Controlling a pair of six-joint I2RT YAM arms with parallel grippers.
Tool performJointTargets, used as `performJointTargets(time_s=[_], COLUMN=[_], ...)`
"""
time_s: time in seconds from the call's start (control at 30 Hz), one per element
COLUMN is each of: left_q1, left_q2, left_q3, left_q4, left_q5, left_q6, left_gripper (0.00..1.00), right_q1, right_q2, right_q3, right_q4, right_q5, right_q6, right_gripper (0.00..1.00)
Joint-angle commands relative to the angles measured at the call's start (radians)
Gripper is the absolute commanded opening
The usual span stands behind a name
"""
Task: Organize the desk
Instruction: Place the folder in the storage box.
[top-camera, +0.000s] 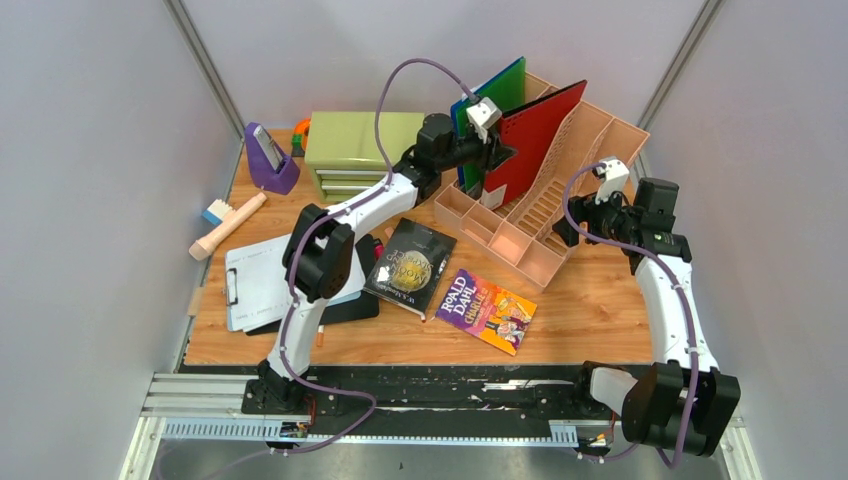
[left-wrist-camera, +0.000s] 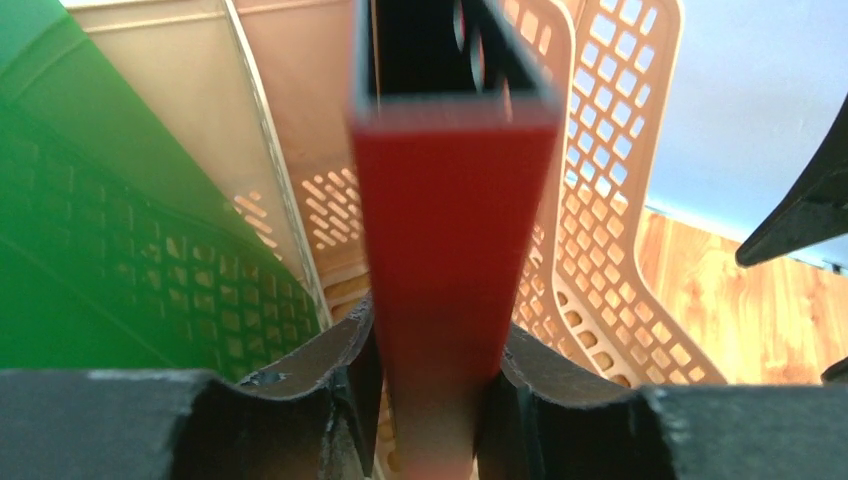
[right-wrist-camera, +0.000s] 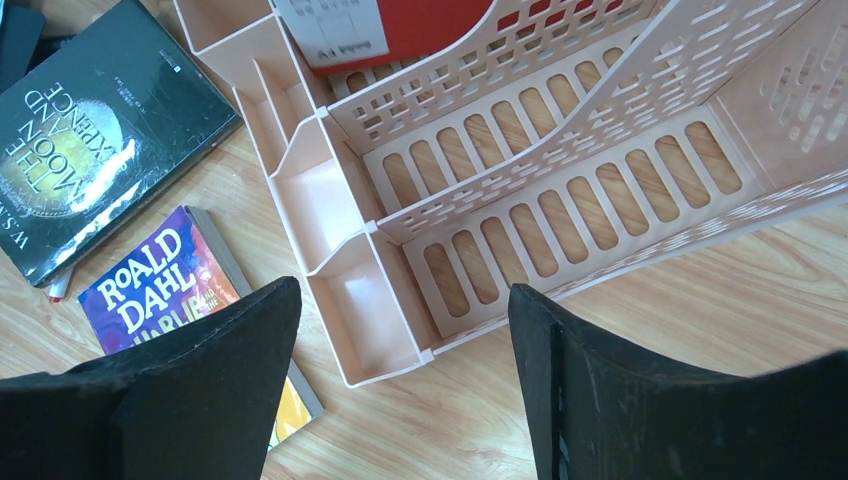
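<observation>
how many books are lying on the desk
2. On the desk, a dark book lies at the rack's front; a Roald Dahl book just right of it. The black thing under the clipboard could be another.

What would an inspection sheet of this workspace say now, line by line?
Surface: wooden desk, partly covered; no spill seen.
Job's things: red folder standing in a slot of the peach organizer, beside the green folder; dark book, Roald Dahl book and clipboard lie flat.
Clutter: brush, purple holder, olive drawer chest at the far left.
Grippers: left gripper opening at the red folder; right gripper open, empty, near the organizer's front corner.
Cables: purple cable along each arm, hanging free.
Surroundings: grey walls; nothing else seen.
</observation>
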Motion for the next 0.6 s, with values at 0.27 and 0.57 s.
performJointTargets(time_s=[0.27, 0.57], left_q1=[-0.015, -0.017], left_q2=[-0.139, -0.311], left_q3=[0.025, -0.063], left_q4=[-0.235, -0.427], left_q5=[-0.060, -0.147], left_q6=[0.115, 0.141], left_gripper=[0.90, 0.99], right_q1=[-0.003, 0.005], right_q2=[-0.016, -0.025], right_q3=[0.001, -0.001], right_q4=[0.023, 0.021], right_q5=[-0.051, -0.065], right_q6=[-0.019, -0.024], right_gripper=[0.77, 0.77])
